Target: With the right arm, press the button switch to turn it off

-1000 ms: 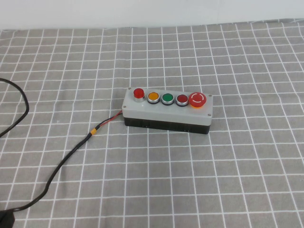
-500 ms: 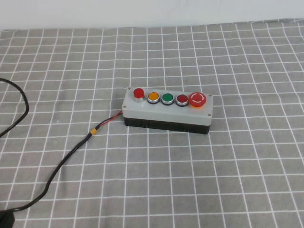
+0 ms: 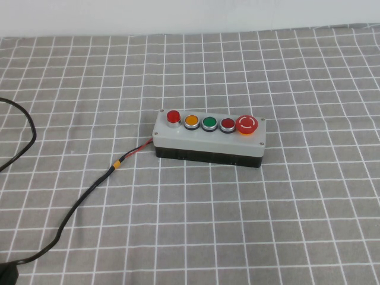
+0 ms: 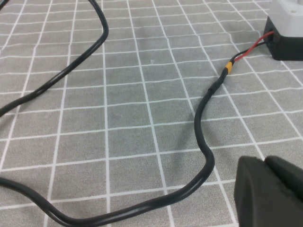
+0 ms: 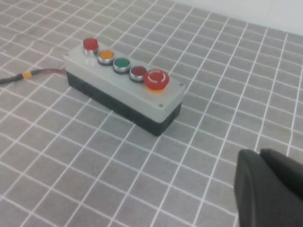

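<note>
The button switch (image 3: 208,138) lies mid-table, with a light grey top and black base. It carries a row of a red (image 3: 173,116), an orange (image 3: 191,121), a green (image 3: 209,123), a dark red (image 3: 227,124) and a big red mushroom button (image 3: 247,124). In the right wrist view the box (image 5: 123,92) lies well away from my right gripper (image 5: 260,153), whose dark fingers are together and empty. My left gripper (image 4: 264,161) is shut and empty, low over the cloth near the black cable (image 4: 203,123). Only the tip of my left gripper shows in the high view, in the bottom left corner.
A grey cloth with a white grid (image 3: 267,225) covers the table. The black cable (image 3: 89,193) runs from the box's left end toward the front left and loops at the left edge. A white wall (image 3: 178,15) stands behind.
</note>
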Action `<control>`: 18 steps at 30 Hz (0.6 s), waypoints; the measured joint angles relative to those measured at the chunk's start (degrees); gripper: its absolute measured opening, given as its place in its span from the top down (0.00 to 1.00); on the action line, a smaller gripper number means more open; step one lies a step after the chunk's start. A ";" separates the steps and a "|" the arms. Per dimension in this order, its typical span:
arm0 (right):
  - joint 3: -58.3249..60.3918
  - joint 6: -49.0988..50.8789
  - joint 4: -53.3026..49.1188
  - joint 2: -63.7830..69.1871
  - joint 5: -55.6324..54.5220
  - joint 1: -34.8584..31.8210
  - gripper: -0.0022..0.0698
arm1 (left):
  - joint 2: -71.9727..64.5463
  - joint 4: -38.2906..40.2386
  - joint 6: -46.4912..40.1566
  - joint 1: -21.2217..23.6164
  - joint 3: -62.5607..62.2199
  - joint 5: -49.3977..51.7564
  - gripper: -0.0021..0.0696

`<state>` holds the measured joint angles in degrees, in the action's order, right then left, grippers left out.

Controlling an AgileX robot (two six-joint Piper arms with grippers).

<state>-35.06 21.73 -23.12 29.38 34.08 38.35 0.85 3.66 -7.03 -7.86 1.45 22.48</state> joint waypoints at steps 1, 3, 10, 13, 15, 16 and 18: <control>0.00 0.00 0.00 -0.51 0.00 -0.33 0.99 | 0.00 0.00 0.00 0.00 0.00 0.00 0.98; 0.00 0.00 0.25 -1.77 -0.08 -1.83 0.99 | 0.00 0.00 0.00 0.00 0.00 0.00 0.98; 1.45 0.00 0.36 -6.71 -1.11 -14.04 0.99 | 0.00 0.00 0.00 0.00 0.00 0.00 0.98; 4.92 0.00 0.24 -10.50 -2.43 -18.39 0.99 | 0.00 0.00 0.00 0.00 0.00 0.00 0.98; 7.58 0.00 0.24 -13.59 -2.48 -20.15 0.99 | 0.00 0.00 0.00 0.00 0.00 0.00 0.98; 8.80 0.00 0.24 -15.42 -2.48 -21.04 0.99 | 0.00 0.00 0.00 0.00 0.00 0.00 0.98; 10.72 0.00 0.24 -18.47 -2.48 -22.51 0.99 | 0.00 0.00 0.00 0.00 0.00 0.00 0.98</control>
<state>-24.34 21.73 -22.87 10.91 31.60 15.84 0.85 3.66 -7.03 -7.86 1.45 22.48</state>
